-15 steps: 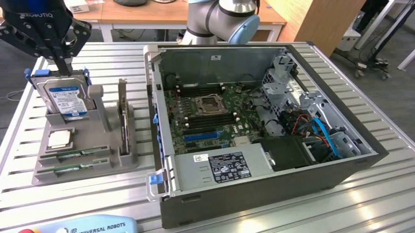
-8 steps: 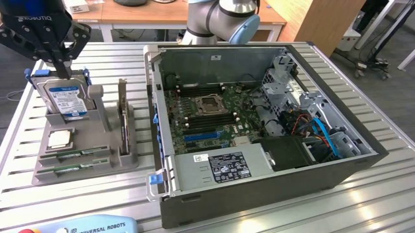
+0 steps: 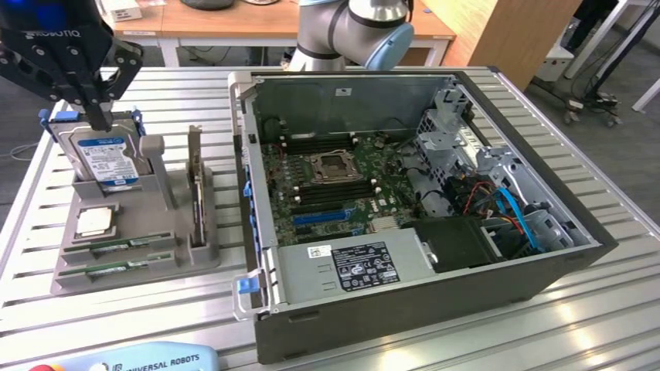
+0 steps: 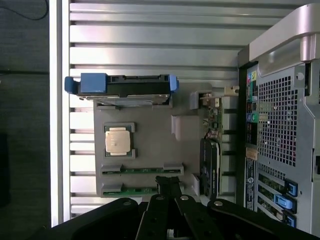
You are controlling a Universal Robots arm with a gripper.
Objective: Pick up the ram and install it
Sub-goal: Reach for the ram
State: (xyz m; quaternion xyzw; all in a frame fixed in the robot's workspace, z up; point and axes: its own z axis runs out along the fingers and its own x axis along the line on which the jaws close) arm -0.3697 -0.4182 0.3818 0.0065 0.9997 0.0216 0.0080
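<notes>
We see the black two-finger gripper (image 3: 101, 120) (image 4: 169, 181) with its fingers pressed together and nothing between them. It hangs above a grey plastic parts holder (image 3: 154, 259) (image 4: 150, 145) on a slatted aluminium table (image 3: 154, 317) (image 4: 150, 40). The ram lies in the holder as two long, thin green circuit-board sticks set edge-up in parallel slots. The first ram stick (image 3: 129, 246) (image 4: 142, 170) is on the side nearer the processor and the second ram stick (image 3: 111, 267) (image 4: 134, 190) runs along the holder's outer edge. Neither is touched. In the wrist view the closed fingertips sit just beside one end of the two sticks, while the exterior view puts them higher, in front of a silver hard drive with a blue label (image 3: 107, 154) (image 4: 122, 87) standing upright at the holder's far end. Between that drive and the sticks rests a small square silver processor chip (image 3: 95, 222) (image 4: 118, 139). A dark expansion card (image 3: 195, 178) (image 4: 210, 165) stands on edge along the holder's side facing a grey, open computer case (image 3: 536, 274) (image 4: 280, 100). The case lies on its side at the exterior view's right, its green motherboard (image 3: 330, 193) exposed.
</notes>
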